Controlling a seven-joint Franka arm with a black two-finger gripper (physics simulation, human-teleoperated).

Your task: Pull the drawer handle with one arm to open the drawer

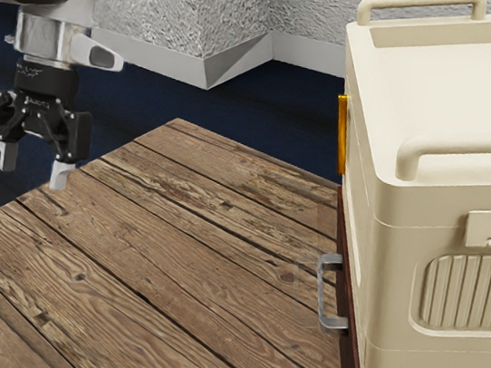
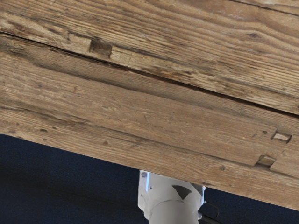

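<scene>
A grey metal drawer handle (image 1: 321, 291) juts from the front of a dark wooden cabinet (image 1: 349, 350), at the exterior view's right, beneath a cream case (image 1: 399, 261). Well apart from the handle, across the plank tabletop (image 1: 171, 256), the tool (image 1: 35, 167) hangs pointing down, its two fingers spread.

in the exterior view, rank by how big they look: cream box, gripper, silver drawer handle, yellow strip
1. cream box, largest even cut off by the view's edge
2. gripper
3. silver drawer handle and yellow strip, too alike in length to rank
</scene>
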